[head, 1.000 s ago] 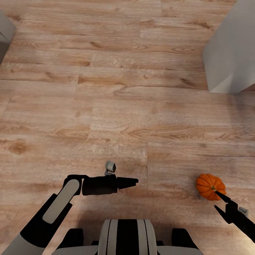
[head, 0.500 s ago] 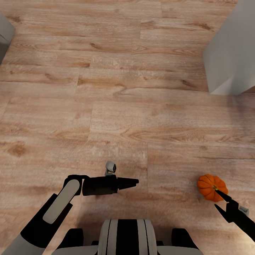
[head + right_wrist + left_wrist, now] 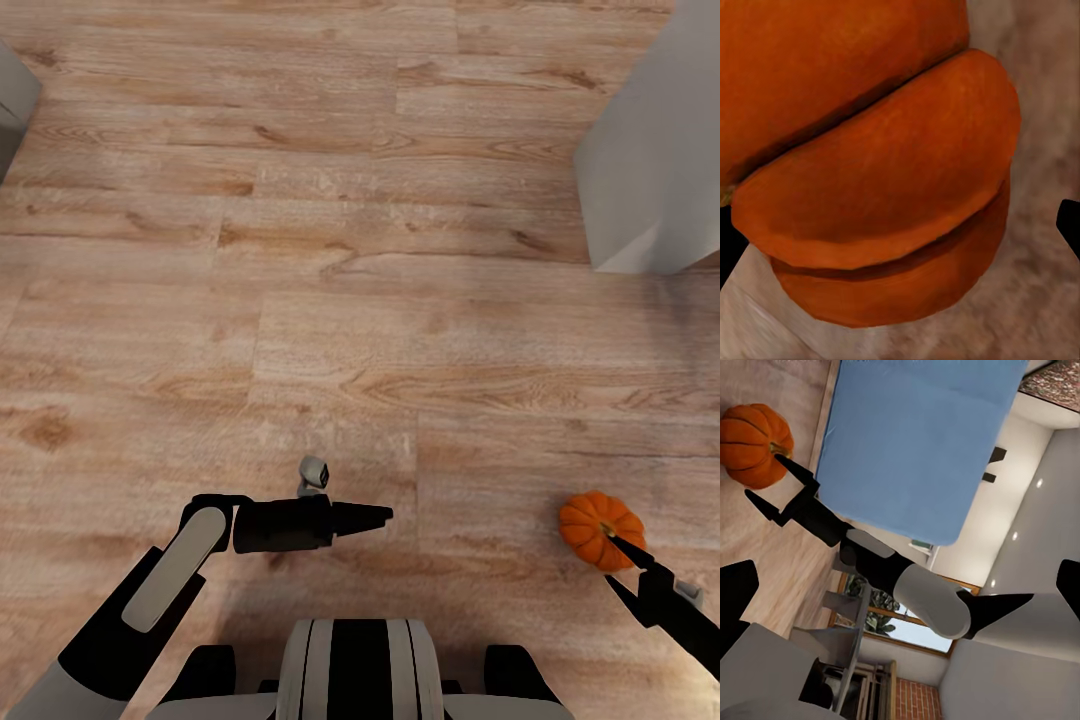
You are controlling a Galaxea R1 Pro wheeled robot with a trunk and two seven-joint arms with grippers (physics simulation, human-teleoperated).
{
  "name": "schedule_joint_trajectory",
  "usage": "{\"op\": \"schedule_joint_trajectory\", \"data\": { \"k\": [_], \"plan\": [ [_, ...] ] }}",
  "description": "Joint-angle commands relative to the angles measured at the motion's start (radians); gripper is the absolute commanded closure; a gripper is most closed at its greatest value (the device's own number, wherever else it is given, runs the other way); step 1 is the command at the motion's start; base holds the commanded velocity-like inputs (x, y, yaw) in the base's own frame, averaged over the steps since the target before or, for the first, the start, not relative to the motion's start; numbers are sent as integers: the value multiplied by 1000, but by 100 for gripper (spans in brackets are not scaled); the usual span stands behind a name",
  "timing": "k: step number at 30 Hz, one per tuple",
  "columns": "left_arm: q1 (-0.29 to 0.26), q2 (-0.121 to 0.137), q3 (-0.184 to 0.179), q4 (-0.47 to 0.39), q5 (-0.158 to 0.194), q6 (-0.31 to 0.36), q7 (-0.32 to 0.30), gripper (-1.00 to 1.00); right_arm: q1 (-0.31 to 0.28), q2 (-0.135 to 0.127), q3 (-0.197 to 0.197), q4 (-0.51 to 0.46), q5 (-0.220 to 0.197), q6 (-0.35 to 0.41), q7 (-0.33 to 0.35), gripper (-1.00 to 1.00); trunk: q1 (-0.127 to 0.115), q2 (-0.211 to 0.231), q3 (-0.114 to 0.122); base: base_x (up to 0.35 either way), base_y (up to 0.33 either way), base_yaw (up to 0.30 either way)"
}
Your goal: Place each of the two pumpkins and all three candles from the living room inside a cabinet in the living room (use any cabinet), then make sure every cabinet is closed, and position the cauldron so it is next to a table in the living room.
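Note:
One orange ribbed pumpkin (image 3: 598, 524) sits on the wooden floor at the lower right of the head view. My right gripper (image 3: 612, 562) is open just beside it, with one fingertip over its near edge and the other on the floor side. The right wrist view has the pumpkin (image 3: 870, 165) very close, between dark fingertips (image 3: 729, 240) at the picture's edges. In the left wrist view the pumpkin (image 3: 751, 442) lies just beyond the right gripper (image 3: 766, 484). My left gripper (image 3: 378, 516) is open in mid-air in front of my trunk, holding nothing.
A pale grey block (image 3: 655, 150) stands on the floor at the far right. A grey corner (image 3: 12, 95) shows at the far left. Wooden floor (image 3: 330, 300) stretches ahead. A blue surface (image 3: 915, 435) lies past the pumpkin.
The whole picture has drifted a little, so the camera moved slightly. Both arms keep their pose and the pumpkin stays beside the right gripper.

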Motion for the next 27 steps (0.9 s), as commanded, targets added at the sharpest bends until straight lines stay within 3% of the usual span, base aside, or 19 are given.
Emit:
{"op": "schedule_joint_trajectory", "data": {
  "k": [1, 27],
  "plan": [
    [-1, 0, -1, 1, -6, 0, -8, -100, 0, 1, 4, 2, 34, -10, -6, -100, 0, 0, 0, 26, 0, 0],
    [-1, 0, -3, 0, -8, 0, -8, -100, 0, 2, 6, -9, 34, -12, -3, -100, 0, 0, 0, 6, 0, 0]
  ]
}}
